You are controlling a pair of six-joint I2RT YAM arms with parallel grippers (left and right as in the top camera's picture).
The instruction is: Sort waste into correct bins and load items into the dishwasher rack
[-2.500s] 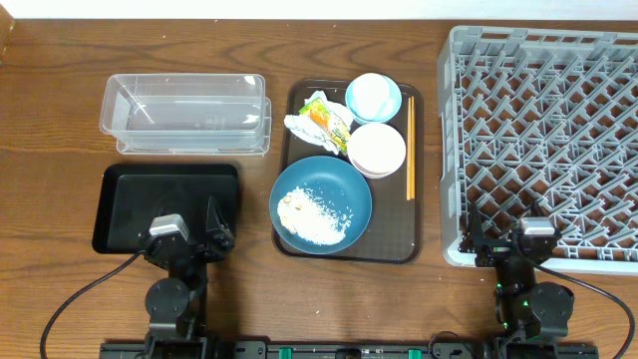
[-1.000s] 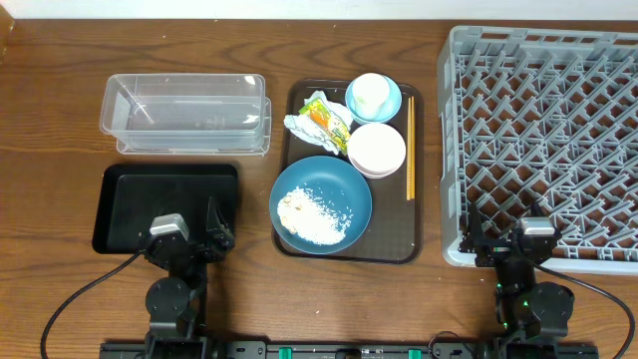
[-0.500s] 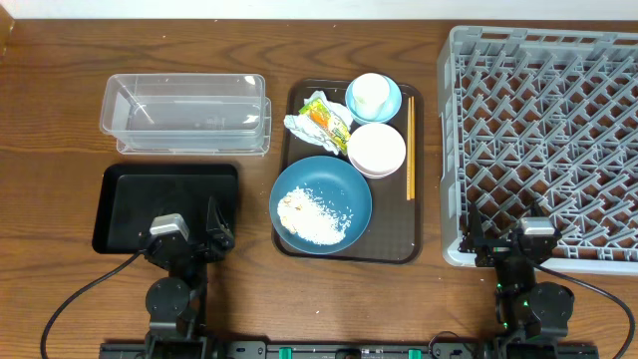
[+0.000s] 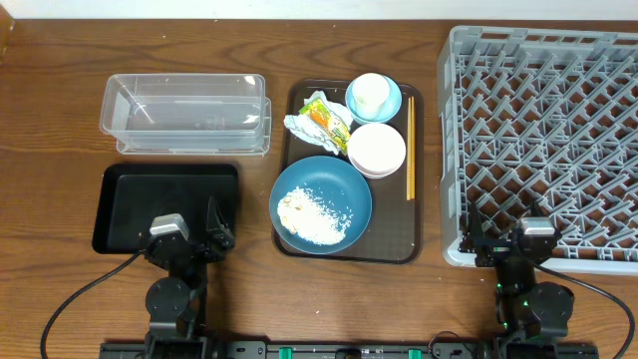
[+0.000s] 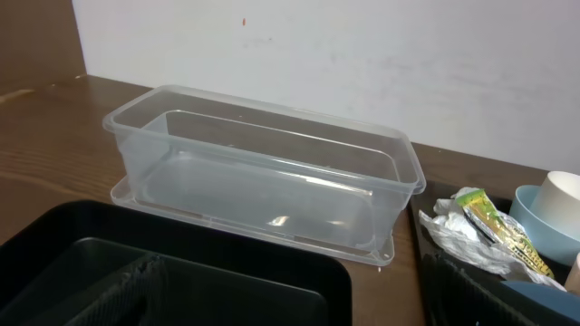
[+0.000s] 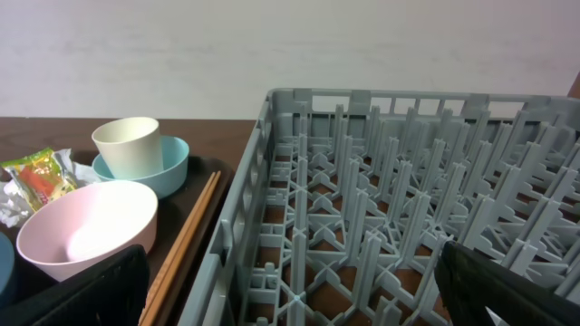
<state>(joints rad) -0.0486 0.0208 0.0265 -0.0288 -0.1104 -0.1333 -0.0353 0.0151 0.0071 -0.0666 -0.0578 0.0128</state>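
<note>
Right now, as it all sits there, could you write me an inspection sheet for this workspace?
Surface: wooden table, no spills seen.
Job's things: clear tub, black tray and grey rack all empty; on the brown serving tray sit the dark-blue bowl holding rice, pinkish bowl, light-blue bowl, chopsticks, napkin and wrapper.
Clutter: a cream cup standing in the light-blue bowl.
Grippers: right gripper open, fingers wide apart; left gripper at the near edge, state unclear.
Cables: a black cable trails from each wrist, away from the items.
Surroundings: plain pale wall behind the table.
</note>
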